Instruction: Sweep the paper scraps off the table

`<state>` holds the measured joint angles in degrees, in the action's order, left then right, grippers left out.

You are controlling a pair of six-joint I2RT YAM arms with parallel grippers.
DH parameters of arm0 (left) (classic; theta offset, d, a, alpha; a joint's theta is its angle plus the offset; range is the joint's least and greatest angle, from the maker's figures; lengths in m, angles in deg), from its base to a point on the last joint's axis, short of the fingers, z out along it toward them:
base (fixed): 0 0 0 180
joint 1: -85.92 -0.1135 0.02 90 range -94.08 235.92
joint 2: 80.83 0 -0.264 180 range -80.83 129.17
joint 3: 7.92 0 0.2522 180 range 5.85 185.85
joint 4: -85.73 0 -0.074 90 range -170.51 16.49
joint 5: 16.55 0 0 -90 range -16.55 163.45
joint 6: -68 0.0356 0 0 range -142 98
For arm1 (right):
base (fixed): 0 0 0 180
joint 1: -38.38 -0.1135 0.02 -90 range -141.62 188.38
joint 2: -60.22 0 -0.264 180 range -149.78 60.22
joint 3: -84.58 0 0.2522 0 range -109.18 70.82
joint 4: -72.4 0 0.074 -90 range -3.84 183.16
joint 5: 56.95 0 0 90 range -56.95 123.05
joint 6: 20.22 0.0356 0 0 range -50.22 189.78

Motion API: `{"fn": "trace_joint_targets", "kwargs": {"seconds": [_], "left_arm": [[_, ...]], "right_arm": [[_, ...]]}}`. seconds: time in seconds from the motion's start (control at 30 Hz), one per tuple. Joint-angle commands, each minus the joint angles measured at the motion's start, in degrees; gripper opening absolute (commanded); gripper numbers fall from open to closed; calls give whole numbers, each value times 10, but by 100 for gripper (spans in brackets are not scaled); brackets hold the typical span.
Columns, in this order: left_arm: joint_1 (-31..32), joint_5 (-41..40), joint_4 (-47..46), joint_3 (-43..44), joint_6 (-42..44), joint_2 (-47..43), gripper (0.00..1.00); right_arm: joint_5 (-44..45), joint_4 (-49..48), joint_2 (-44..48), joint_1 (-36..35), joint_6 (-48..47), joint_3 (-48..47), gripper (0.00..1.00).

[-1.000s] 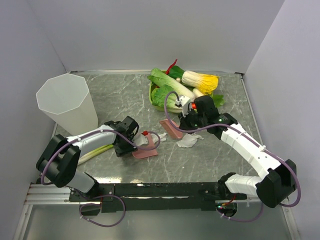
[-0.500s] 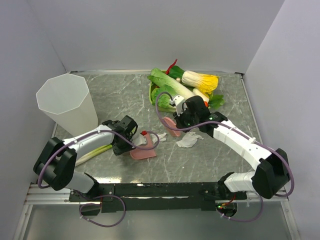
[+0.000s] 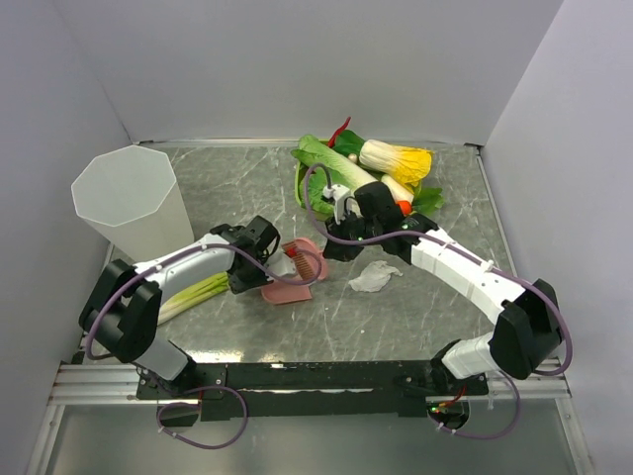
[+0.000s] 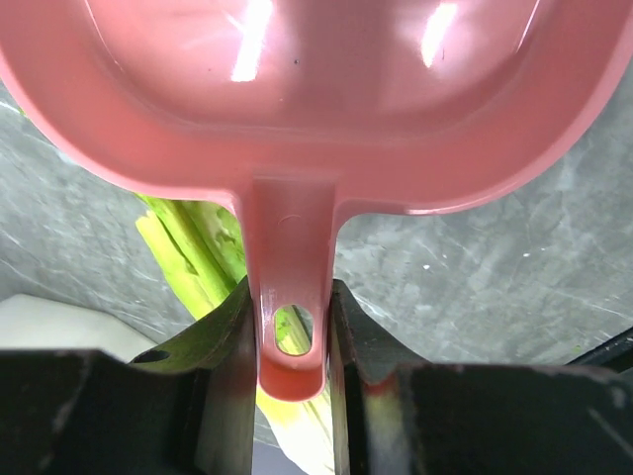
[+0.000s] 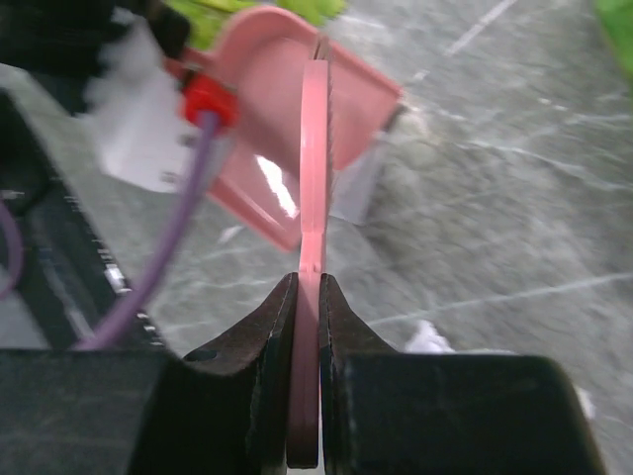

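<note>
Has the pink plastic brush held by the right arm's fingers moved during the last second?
Yes. The pink plastic brush moved left, away from the crumpled white paper scrap, towards the tall white bin.

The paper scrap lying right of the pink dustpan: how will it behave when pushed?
The paper scrap looks crumpled and thin, so probably very light and floppy. It may slide easily on the smooth table toward the pink dustpan, or fold under the brush.

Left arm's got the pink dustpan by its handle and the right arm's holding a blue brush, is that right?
Not quite. The brush in the right gripper is pink, not blue; the right wrist view shows it clearly. The left gripper does hold the pink dustpan by its handle.
</note>
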<state>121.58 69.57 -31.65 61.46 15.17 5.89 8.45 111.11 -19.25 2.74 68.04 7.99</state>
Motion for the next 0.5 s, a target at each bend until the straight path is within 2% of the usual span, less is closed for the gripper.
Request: {"fn": "trace_joint_targets", "kwargs": {"seconds": [0.0,0.2,0.37,0.47], "left_arm": [[4,-9,0,34,15,12,1],[-1,-33,24,24,34,-32,1],[-6,-45,100,34,17,-73,1],[-9,-60,115,23,15,-93,1]], "right_arm": [[-43,-5,7,0,40,-51,0],[2,16,57,25,23,-32,0],[60,39,101,41,-22,0,0],[98,33,111,42,-41,23,0]]}}
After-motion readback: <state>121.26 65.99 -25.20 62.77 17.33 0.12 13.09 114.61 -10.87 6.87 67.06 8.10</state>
